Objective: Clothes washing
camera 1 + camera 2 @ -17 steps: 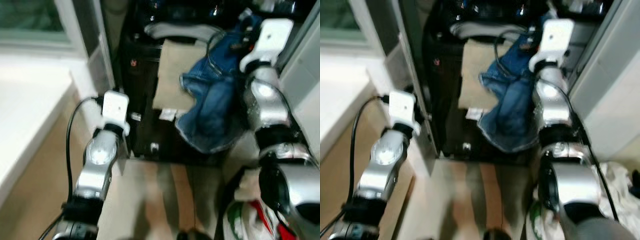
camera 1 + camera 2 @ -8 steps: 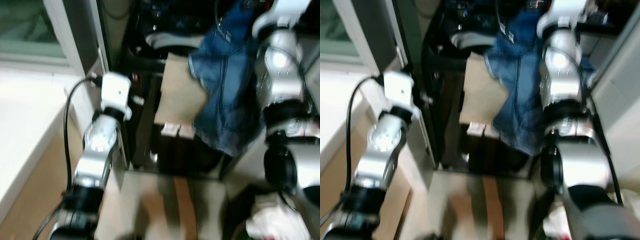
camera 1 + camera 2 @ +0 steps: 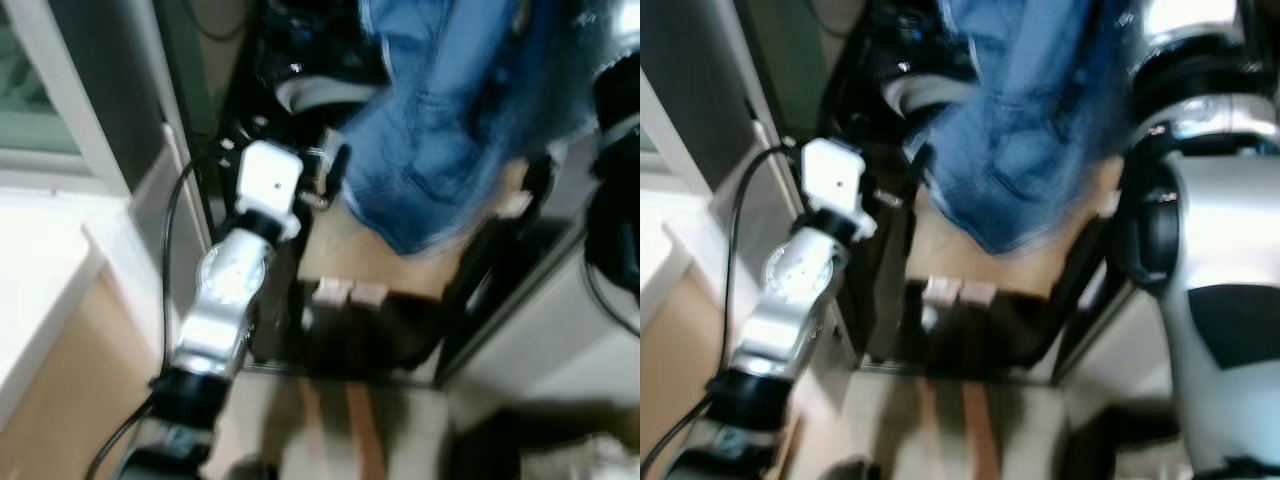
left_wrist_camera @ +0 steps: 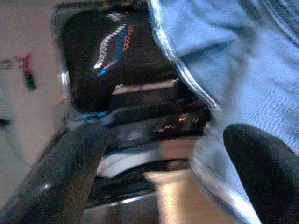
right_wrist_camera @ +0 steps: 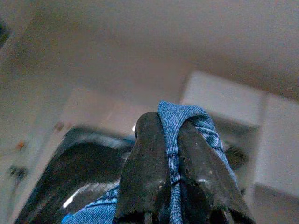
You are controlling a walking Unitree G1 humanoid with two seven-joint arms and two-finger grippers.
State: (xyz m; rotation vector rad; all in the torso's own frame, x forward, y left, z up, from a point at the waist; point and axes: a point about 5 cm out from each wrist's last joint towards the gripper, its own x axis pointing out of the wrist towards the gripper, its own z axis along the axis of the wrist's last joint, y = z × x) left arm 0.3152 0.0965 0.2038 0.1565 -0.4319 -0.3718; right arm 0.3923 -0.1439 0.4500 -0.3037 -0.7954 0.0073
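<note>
Jeans (image 3: 450,130) — soft, heavy denim, hanging at 1 o'clock above the dark washer opening (image 4: 117,60); best taken by a thick hem or seam.
Right gripper (image 5: 170,186) — fingers pinching a denim fold.
Left gripper (image 4: 163,168) — fingers spread beside the cloth.
Washer interior — blurred, unreadable.

Views blurred. Floor (image 3: 330,440): pale, with a brownish stripe running near to far down the middle. On it, at far centre, stands a dark appliance (image 3: 350,330) with its black opening facing the camera. White counter (image 3: 40,300) at left, above a tan panel. At near right on the floor, a pale crumpled heap (image 3: 580,460), not identifiable.
</note>
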